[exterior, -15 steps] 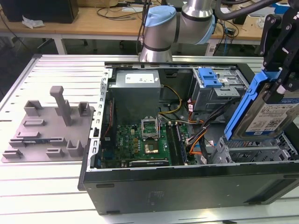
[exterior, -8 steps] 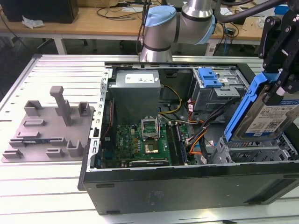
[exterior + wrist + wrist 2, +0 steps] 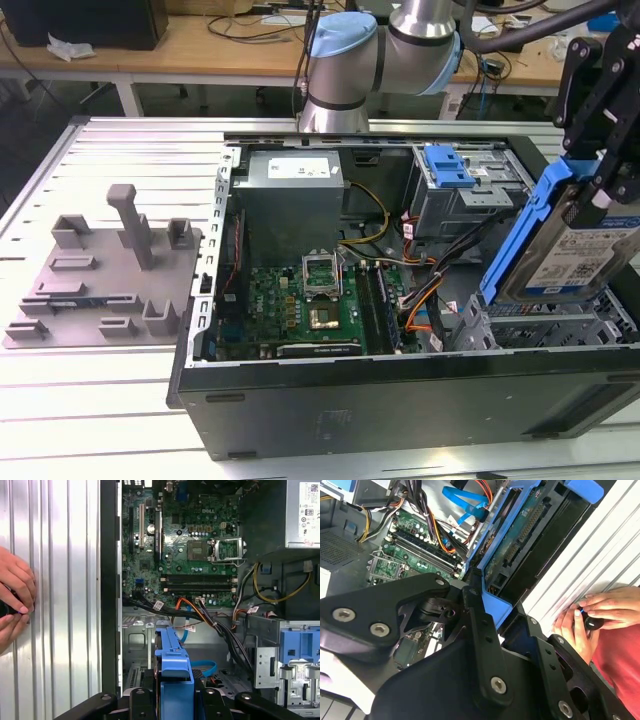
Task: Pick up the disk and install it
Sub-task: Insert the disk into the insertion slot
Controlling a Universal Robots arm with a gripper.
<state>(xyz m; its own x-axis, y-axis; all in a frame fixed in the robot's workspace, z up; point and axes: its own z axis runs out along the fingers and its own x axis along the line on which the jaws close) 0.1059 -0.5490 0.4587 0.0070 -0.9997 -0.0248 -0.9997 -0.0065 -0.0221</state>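
The hand [image 3: 602,192] is shut tight on the disk [image 3: 570,250] and holds it up in the air. Its black fingers [image 3: 620,178] pinch the top end of the disk, next to the blue frame. The disk hangs tilted, and its blue-and-white label shows in the exterior view. It hangs over the end of the open computer box [image 3: 400,400] at the exterior view's right, above a metal cage [image 3: 545,325]. I cannot tell if the disk touches the cage.

In the first wrist view, the blue edge of the disk [image 3: 172,665] sticks out from the hand and points at the inside of the box. Further in are black and orange wires [image 3: 425,300], then the green board [image 3: 300,300] on the floor of the box. A grey metal block [image 3: 295,195] sits at the far end of the box. Beside it a small blue latch piece [image 3: 447,165] sits on another metal cage.

The box lies on its side on a table [image 3: 100,420] with long grooves. A grey tray [image 3: 100,270] with upright posts sits on the table, near the box, at the exterior view's left.

In both wrist views, a person's hands [image 3: 15,597] rest on the table just outside the box and hold something small and black.
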